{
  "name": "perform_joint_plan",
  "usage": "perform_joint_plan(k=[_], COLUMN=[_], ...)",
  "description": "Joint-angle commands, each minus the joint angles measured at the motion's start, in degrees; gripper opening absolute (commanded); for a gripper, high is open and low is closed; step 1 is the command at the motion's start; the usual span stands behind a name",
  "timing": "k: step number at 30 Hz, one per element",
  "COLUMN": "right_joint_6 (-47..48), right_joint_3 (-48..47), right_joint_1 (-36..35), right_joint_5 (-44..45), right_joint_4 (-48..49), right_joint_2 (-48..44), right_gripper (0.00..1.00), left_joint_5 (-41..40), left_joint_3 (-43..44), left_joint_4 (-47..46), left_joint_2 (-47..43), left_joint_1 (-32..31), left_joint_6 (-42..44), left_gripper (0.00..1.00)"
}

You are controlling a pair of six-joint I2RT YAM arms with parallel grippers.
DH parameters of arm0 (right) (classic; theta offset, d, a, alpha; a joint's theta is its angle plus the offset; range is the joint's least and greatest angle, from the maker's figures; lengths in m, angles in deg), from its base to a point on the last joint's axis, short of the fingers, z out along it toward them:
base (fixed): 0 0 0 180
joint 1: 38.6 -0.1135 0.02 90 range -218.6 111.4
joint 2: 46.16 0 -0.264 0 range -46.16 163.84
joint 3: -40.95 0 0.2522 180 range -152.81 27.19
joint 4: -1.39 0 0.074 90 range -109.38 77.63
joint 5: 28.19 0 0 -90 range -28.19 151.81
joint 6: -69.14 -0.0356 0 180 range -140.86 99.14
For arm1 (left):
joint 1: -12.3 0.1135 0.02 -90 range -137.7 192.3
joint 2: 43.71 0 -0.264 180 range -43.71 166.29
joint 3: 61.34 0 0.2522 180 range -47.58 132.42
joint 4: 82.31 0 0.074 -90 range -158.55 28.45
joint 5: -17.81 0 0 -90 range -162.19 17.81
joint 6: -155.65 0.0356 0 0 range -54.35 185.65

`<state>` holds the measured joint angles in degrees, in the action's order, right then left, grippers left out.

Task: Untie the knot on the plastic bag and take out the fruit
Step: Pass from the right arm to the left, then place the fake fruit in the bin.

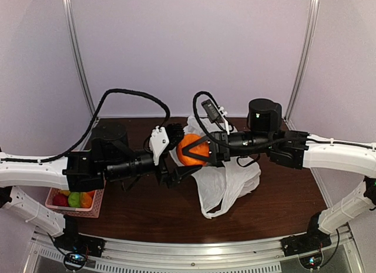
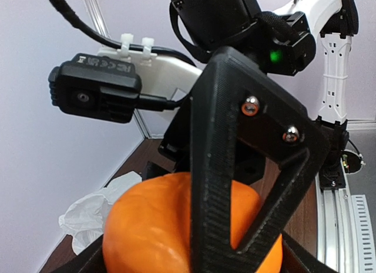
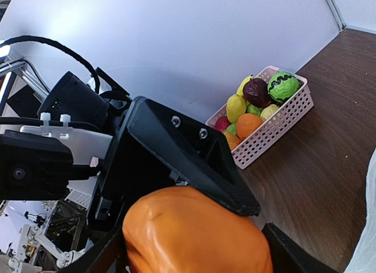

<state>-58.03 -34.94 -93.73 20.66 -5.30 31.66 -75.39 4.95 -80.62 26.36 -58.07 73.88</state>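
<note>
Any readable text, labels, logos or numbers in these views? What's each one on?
No text can be read in any view.
Row of small pale marks along the top of the black camera module, left wrist view: too blurred to read.
No print shows on the orange fruit, the plastic bag or the pink basket.

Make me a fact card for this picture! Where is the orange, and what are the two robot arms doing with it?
Orange: up in the air between the two arms, above the table
Left gripper: fingers around the orange from the left
Right gripper: fingers around it from the right
Who carries it: cannot tell
Plastic bag: white, crumpled on the table under the right arm
Pink basket: near left corner, full of mixed fruit
</note>
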Motion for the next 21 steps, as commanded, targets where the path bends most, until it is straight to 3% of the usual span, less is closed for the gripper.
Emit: perform_joint_plan(k=[1, 12, 21], right_joint_6=[1.4, 3.5, 2.5], right_joint_3=[1.0, 2.9, 7.6], right_joint_1=[-0.2, 2.1, 8.0], right_joint_5=[6.1, 14.7, 19.8], right_joint_4=[-0.5, -5.9, -10.5], right_joint_2=[-3.3, -9.5, -18.9], right_gripper=[0.80, 0.90, 0.90], left_joint_5=[-0.3, -5.6, -5.4], left_joint_3=[3.4, 3.6, -1.8], left_joint_4=[2.5, 6.4, 15.4], left_joint_2=[0.8, 0.3, -7.0], left_joint_1=[-0.2, 1.2, 15.6], left_joint_6=[-1.2, -5.1, -16.8], left_gripper=[0.72, 0.70, 0.70])
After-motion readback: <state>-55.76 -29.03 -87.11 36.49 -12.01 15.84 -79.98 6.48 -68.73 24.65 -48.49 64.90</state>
